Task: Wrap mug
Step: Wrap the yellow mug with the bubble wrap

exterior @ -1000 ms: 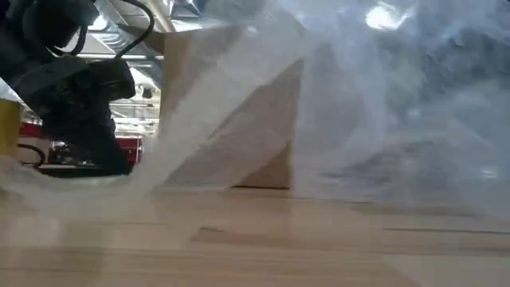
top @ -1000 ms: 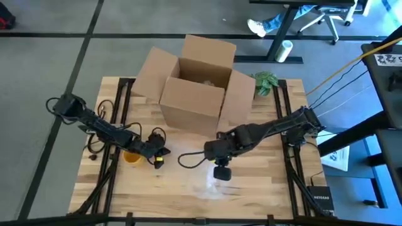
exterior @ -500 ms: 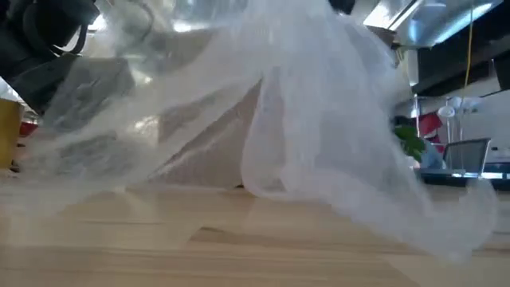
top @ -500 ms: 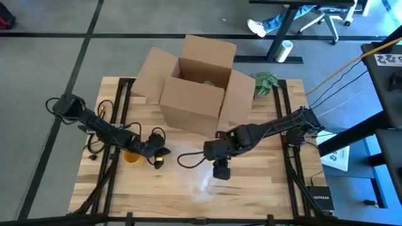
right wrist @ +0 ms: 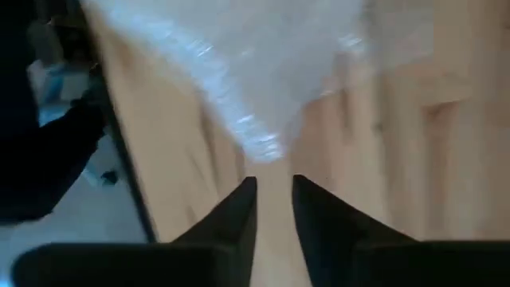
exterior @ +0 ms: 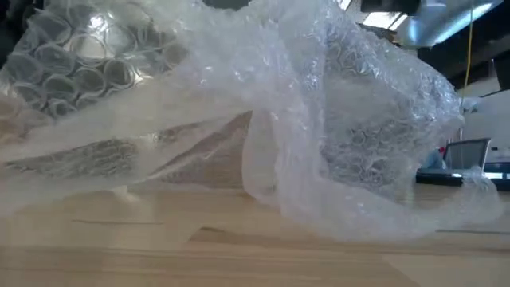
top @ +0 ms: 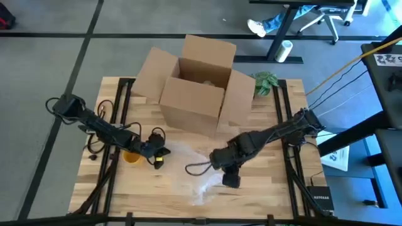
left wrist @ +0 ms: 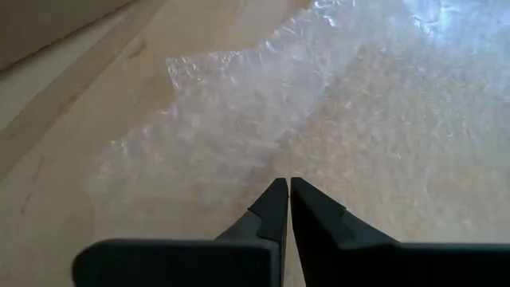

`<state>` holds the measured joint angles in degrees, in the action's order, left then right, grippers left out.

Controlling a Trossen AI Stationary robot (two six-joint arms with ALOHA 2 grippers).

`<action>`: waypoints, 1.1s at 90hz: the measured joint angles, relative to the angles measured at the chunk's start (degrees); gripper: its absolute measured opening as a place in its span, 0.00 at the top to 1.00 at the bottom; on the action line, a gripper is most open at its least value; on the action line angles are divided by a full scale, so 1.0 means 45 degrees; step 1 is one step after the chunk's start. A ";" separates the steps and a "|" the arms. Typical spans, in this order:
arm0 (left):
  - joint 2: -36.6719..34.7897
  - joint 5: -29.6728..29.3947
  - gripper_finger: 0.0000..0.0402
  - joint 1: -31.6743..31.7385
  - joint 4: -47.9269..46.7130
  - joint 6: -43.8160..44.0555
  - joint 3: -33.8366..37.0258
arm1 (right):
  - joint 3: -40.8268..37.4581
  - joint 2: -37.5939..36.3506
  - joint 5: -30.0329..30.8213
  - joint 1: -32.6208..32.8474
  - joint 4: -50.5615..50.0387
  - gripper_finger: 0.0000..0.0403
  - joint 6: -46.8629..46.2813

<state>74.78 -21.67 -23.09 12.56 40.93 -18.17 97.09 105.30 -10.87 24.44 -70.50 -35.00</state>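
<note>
Spread the wrap first

Right gripper (top: 230, 180) is open at the edge of the bubble wrap (top: 201, 169); left gripper (top: 159, 157), clenched empty, sits beside the yellow mug (top: 131, 156) at nine o'clock. Pull it flat.

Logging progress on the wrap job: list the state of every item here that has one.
Cardboard box: open, flaps out.
Bubble wrap: loose and rumpled, around nothing.
Mug: unwrapped, beside the left gripper.
Left gripper: jaws shut, empty.
Right gripper: at the wrap's edge.
</note>
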 joint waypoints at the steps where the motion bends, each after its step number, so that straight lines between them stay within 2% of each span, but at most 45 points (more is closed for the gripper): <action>1: 0.0000 0.0000 1.00 0.0000 0.0000 0.0000 0.0000 | -0.0095 0.0004 0.0004 0.0077 0.0144 0.92 -0.0051; 8: 0.0000 0.0000 1.00 -0.0003 0.0000 -0.0004 0.0000 | -0.0851 -0.0061 0.0422 0.0715 0.1694 0.98 -0.0456; 28: 0.0000 0.0005 1.00 -0.0234 0.0020 0.0041 0.0000 | -0.4344 -0.0782 0.2829 0.2689 0.6135 1.00 -0.2987; 53: 0.0000 0.0005 1.00 -0.0466 0.0034 0.0238 0.0000 | -1.0604 -0.4022 0.6354 0.5542 1.1093 1.00 -0.7736; 71: 0.0000 -0.0024 1.00 -0.0466 0.0048 0.0509 0.0000 | -1.4630 -0.5777 0.9481 0.6840 1.5008 1.00 -0.9868; 80: 0.0000 -0.0039 1.00 -0.0466 0.0053 0.0730 0.0000 | -1.5367 -0.5423 0.9819 0.6692 1.6637 1.00 -0.9123; 99: 0.0000 -0.0044 1.00 -0.0457 0.0044 0.1234 0.0000 | -1.5463 -0.4181 1.0414 0.6285 1.6722 1.00 -0.8818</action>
<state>74.78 -21.87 -25.15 12.75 46.48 -18.17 27.51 86.49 35.99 52.73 4.75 -74.68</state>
